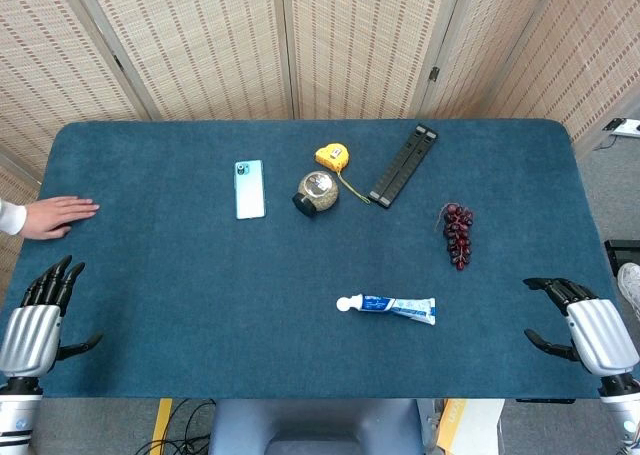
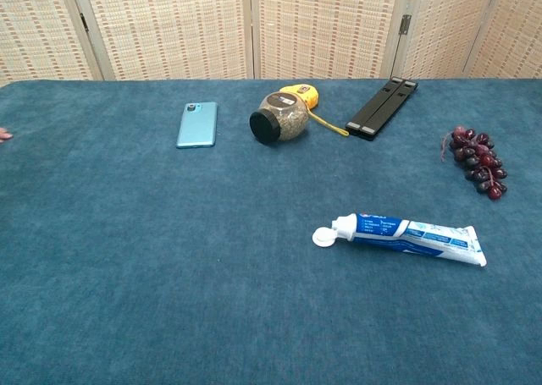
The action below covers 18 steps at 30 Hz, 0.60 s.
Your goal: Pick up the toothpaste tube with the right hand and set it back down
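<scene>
The toothpaste tube (image 1: 390,306) (image 2: 405,236), white and blue with a white cap at its left end, lies flat on the blue table (image 1: 200,295) near the front, right of centre. My right hand (image 1: 582,325) hovers at the table's front right corner, well to the right of the tube, fingers apart and holding nothing. My left hand (image 1: 40,310) sits at the front left corner, fingers spread and empty. Neither hand shows in the chest view.
Further back lie a light blue phone (image 1: 249,188), a tipped jar (image 1: 316,192), a yellow tape measure (image 1: 333,157), a black folded stand (image 1: 403,164) and dark grapes (image 1: 457,234). A person's hand (image 1: 55,216) rests on the left edge.
</scene>
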{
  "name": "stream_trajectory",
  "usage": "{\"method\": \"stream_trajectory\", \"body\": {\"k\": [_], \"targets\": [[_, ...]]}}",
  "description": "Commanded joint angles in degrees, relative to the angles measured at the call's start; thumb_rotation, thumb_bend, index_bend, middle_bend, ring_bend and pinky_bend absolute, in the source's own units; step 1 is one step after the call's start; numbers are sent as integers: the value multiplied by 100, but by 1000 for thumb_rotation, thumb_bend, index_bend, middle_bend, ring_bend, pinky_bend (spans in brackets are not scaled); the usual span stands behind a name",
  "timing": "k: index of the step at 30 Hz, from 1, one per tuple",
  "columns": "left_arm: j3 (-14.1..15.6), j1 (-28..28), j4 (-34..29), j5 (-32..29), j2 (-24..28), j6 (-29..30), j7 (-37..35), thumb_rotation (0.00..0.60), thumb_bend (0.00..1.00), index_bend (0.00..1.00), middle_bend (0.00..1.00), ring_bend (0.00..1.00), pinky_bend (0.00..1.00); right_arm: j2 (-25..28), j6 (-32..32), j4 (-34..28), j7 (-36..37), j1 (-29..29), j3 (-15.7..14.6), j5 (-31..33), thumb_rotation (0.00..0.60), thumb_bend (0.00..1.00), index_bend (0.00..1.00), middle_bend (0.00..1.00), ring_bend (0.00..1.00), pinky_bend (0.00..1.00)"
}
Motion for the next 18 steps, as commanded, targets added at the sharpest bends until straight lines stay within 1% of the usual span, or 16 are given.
{"method": "stream_trajectory", "body": {"k": [1,11,18], "targets": [[-1,-10,12,-11,-21,-17,7,600,74,53,21,19,143,2,-33,-11,-13,21,6,14,600,230,246,347,278,361],[-17,-34,80,-34,-56,-40,-22,600,74,53,21,19,143,-22,-154,-113,-136,105,-25,-69,600,230,246,347,278,362],[4,-26,90,-8,-72,-26,-51,600,74,53,21,19,143,-312,-668,-213,-484,441,-22,-145,600,230,246,347,278,361]]}}
